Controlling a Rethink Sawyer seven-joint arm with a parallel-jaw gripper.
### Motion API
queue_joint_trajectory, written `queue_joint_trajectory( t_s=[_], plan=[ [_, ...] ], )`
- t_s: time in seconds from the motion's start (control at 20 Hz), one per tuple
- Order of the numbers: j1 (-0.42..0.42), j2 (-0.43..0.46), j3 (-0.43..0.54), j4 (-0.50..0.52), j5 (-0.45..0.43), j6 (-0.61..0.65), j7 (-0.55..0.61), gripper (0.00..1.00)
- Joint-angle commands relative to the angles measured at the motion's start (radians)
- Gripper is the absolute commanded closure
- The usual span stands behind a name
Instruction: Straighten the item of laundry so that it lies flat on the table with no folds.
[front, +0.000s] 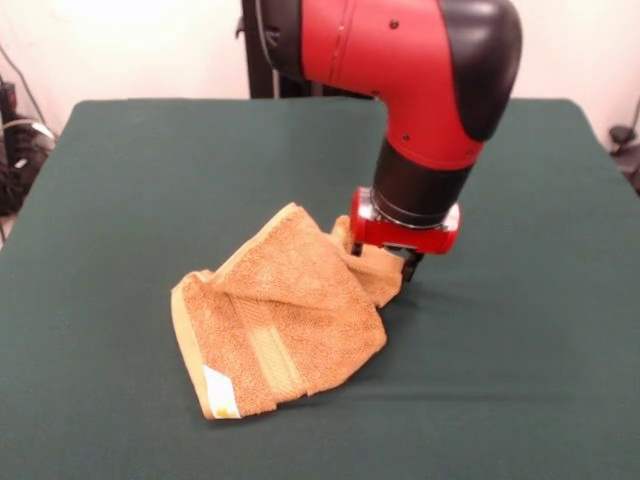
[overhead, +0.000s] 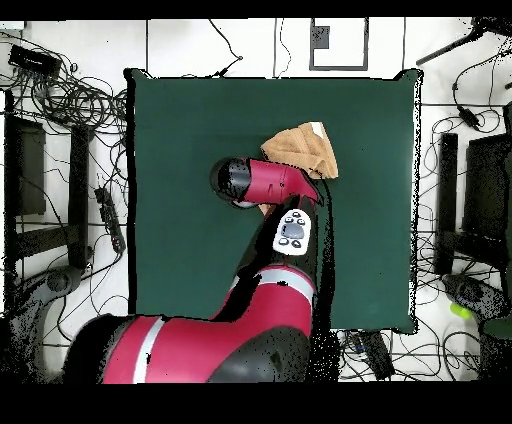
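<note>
Front view: gripper (front: 383, 262) low at towel's (front: 285, 320) far right corner, apparently clamped on it. Towel bunched mid-table (front: 520, 350), doubled over, white label (front: 221, 392) nearest. Best drag that corner outward, low and slow, so folds open.

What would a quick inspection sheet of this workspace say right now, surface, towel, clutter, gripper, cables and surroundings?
Surface: table covered in dark green cloth, no tears seen.
Job's things: orange-tan towel crumpled and folded, one end raised at the gripper; white label at its near corner.
Clutter: nothing seen on the table.
Grippers: gripper low at the towel's raised end; open or shut cannot be told.
Cables: many loose cables on the floor beside the table.
Surroundings: dark equipment around the table; white wall behind.
</note>
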Motion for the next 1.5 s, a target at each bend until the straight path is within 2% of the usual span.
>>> queue_joint_trajectory(
  t_s=[0.05, 0.35, 0.7, 1.1, 1.3, 1.5],
  plan=[
    [-0.120, 0.289, 0.172, 0.015, -0.033, -0.598, 0.264, 0.00],
    [-0.097, 0.327, 0.137, -0.033, -0.029, -0.618, 0.284, 0.00],
    [-0.070, 0.416, 0.073, -0.120, -0.020, -0.705, 0.297, 0.00],
    [-0.026, 0.513, -0.024, -0.201, 0.034, -0.794, 0.312, 0.00],
    [-0.032, 0.496, -0.005, -0.187, 0.029, -0.768, 0.310, 0.00],
    [-0.068, 0.416, 0.075, -0.108, -0.002, -0.699, 0.289, 0.00]
  ],
)
